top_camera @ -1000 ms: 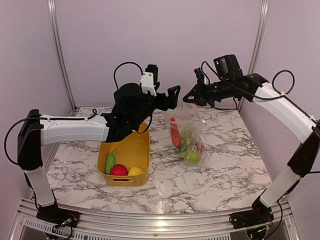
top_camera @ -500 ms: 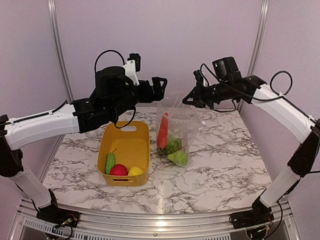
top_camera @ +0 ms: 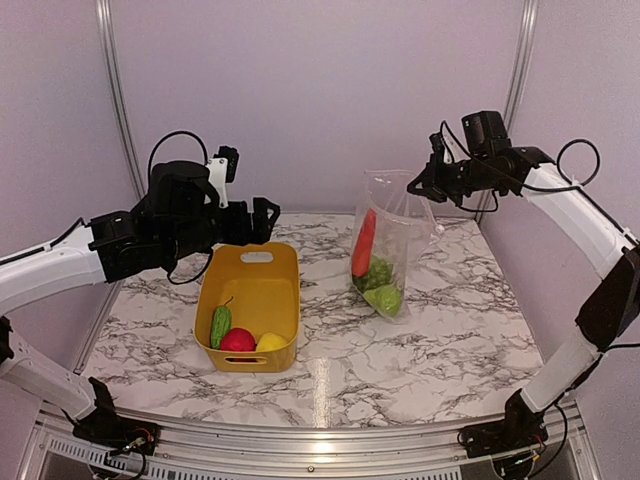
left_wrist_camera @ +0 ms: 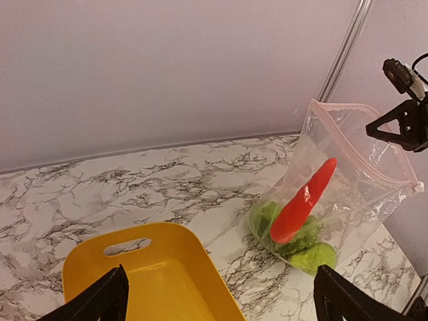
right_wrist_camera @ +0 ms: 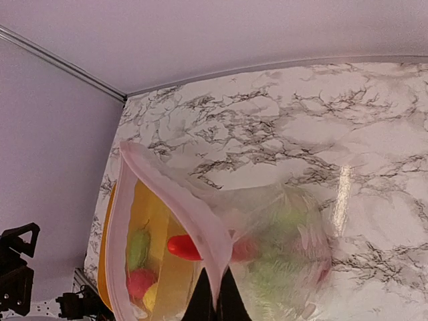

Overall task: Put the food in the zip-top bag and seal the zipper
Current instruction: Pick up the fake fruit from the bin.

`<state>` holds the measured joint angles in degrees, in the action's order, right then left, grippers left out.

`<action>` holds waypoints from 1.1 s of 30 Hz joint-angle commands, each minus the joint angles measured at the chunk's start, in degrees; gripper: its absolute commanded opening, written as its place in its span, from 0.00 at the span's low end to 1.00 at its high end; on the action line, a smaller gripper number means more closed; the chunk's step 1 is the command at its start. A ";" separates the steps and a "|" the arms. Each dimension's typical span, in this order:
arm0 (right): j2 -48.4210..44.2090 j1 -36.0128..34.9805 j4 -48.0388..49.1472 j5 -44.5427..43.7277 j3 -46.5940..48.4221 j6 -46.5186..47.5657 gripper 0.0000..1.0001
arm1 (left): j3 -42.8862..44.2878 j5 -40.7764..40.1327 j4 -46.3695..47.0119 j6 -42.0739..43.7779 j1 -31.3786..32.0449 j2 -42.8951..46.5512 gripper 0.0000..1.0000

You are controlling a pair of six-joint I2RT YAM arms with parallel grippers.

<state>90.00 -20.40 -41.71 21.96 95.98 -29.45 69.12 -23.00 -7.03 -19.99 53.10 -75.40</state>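
Note:
The clear zip-top bag [top_camera: 392, 250] stands on the marble table, hanging from its top edge, with an orange carrot [top_camera: 364, 243] and green food [top_camera: 383, 297] inside. My right gripper [top_camera: 418, 188] is shut on the pale zipper strip [right_wrist_camera: 175, 195] midway along the far side of the bag's mouth, and the mouth gapes open. My left gripper [top_camera: 268, 218] is open and empty, above the back of the yellow tub [top_camera: 285, 300] and well left of the bag. The tub holds a cucumber [top_camera: 220, 325], a red apple [top_camera: 237, 340] and a yellow lemon [top_camera: 271, 343]. The left wrist view shows the bag [left_wrist_camera: 361, 167] and the carrot [left_wrist_camera: 304, 200].
Metal frame posts [top_camera: 515, 90] stand at the back corners against purple walls. The table's rail [top_camera: 320, 445] runs along the near edge. The tub's handle slot [left_wrist_camera: 127, 246] faces the back wall.
My left gripper has drawn back to the left, away from the bag's mouth. My right gripper has moved right with the bag, which now hangs from it alone.

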 commanded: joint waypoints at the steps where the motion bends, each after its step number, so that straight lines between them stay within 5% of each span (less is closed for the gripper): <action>1: -1.42 0.52 -1.13 -1.58 3.27 4.83 0.00 | 1.27 8.39 -14.51 -2.60 -4.00 0.22 0.99; 10: -1.41 -2.98 7.22 0.71 -8.65 2.12 0.00 | 5.67 28.00 -30.43 1.08 -6.43 -6.12 0.82; 15: -0.20 -6.12 8.84 1.16 -10.06 1.22 0.00 | 4.83 39.95 -36.71 5.44 -6.43 -10.24 0.61; 33: -1.20 -7.03 8.63 1.34 -11.17 0.94 0.00 | -1.36 38.46 -30.15 12.53 -6.27 -18.25 0.63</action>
<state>89.71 -27.11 -33.45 23.11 84.68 -28.47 69.80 16.03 -39.31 -9.63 46.72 -91.66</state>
